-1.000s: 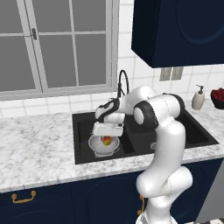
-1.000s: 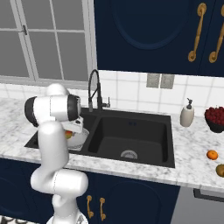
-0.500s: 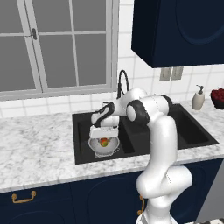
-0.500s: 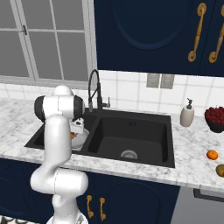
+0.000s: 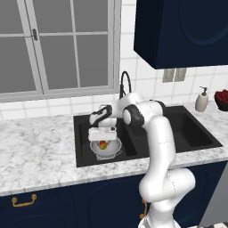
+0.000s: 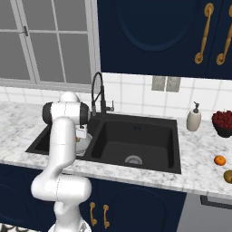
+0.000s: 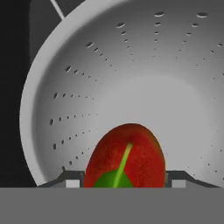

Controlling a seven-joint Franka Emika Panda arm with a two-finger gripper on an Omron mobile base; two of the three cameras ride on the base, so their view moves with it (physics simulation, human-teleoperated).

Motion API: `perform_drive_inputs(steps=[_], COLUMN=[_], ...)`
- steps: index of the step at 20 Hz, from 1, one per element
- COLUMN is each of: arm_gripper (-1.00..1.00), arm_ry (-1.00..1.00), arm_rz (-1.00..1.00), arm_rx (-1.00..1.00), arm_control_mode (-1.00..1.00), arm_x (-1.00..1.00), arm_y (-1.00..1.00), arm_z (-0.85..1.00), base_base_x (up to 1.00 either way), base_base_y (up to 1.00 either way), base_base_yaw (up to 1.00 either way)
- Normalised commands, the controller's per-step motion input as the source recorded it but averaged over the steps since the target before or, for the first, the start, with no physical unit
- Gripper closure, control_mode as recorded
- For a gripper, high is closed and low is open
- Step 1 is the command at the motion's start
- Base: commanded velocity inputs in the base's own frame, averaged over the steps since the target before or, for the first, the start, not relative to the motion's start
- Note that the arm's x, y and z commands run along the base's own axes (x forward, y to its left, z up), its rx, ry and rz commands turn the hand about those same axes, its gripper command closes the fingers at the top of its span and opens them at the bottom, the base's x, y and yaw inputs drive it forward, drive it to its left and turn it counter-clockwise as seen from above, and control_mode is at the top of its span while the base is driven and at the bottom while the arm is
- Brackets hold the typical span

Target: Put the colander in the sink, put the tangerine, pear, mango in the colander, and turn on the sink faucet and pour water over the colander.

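Fingers (image 7: pixel 73 180) of the gripper (image 7: pixel 124 181) are closed on the mango (image 7: pixel 126 156), one at its 9 o'clock side and one at its 3 o'clock side, holding it over the colander (image 7: pixel 109 74) bowl. From the left base camera, the colander (image 5: pixel 106 149) sits in the left basin of the sink (image 5: pixel 84 133), directly below the gripper (image 5: pixel 103 136). From the right base camera, the tangerine (image 6: pixel 219 160) and pear (image 6: pixel 228 176) lie on the counter (image 6: pixel 199 172) at 3 o'clock from the sink (image 6: pixel 136 145), with the faucet (image 6: pixel 97 93) at the sink's 12 o'clock edge.
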Motion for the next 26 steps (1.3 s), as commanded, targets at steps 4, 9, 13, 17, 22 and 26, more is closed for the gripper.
perform_drive_inputs(steps=[4, 9, 13, 17, 22, 26], arm_gripper=[-1.0, -1.0, -1.0, -1.0, -1.0, -1.0], arm_ry=[0.0, 0.0, 0.0, 0.0, 0.0, 0.0], arm_rz=[0.0, 0.0, 0.0, 0.0, 0.0, 0.0], arm_rx=[0.0, 0.0, 0.0, 0.0, 0.0, 0.0], arm_control_mode=[-1.0, -1.0, -1.0, -1.0, -1.0, -1.0], arm_x=[0.17, 0.0, 0.0, 0.0, -0.33, -0.52], arm_y=[0.01, 0.0, 0.0, -0.04, -0.21, -0.26], arm_z=[-0.4, -0.08, 0.0, 0.16, 0.82, 1.0], base_base_x=[0.0, 0.0, 0.0, 0.0, 0.0, 0.0], base_base_y=[0.0, 0.0, 0.0, 0.0, 0.0, 0.0], base_base_yaw=[0.0, 0.0, 0.0, 0.0, 0.0, 0.0])
